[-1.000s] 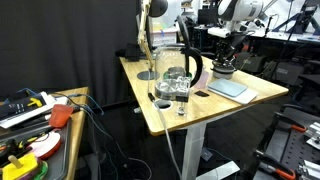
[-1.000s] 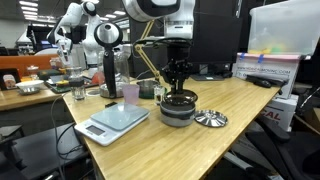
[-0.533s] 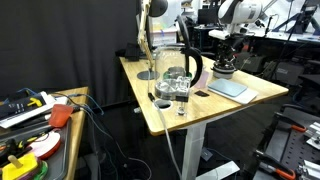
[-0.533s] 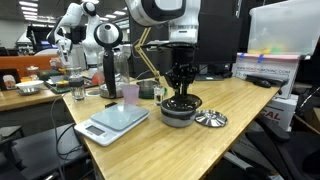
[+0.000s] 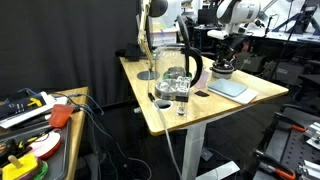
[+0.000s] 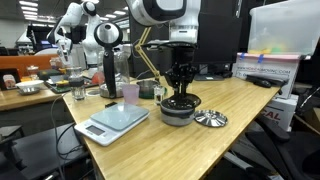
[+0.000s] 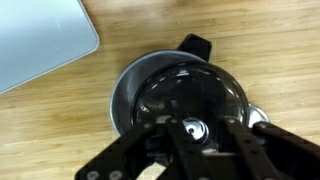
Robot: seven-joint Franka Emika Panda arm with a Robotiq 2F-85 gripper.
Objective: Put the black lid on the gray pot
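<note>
The gray pot (image 6: 178, 116) stands on the wooden table; it also shows in the wrist view (image 7: 122, 95) and, small, in an exterior view (image 5: 224, 71). The black lid (image 7: 185, 92) lies on the pot's rim and covers only part of its mouth; it also shows as a dark disc in an exterior view (image 6: 180, 102). My gripper (image 7: 193, 128) points straight down over the pot, its fingers closed in on the lid's small central knob. It shows in both exterior views (image 6: 180, 92) (image 5: 224, 60).
A pale flat scale (image 6: 112, 122) (image 7: 40, 40) lies beside the pot. A shiny metal disc (image 6: 211, 119) lies on its other side. A tall glass jug (image 5: 180, 72), a pink cup (image 6: 131, 94) and a glass (image 6: 79, 92) stand further along the table.
My gripper came down a little with the lid onto the pot about a second ago. It has stayed still since then.
</note>
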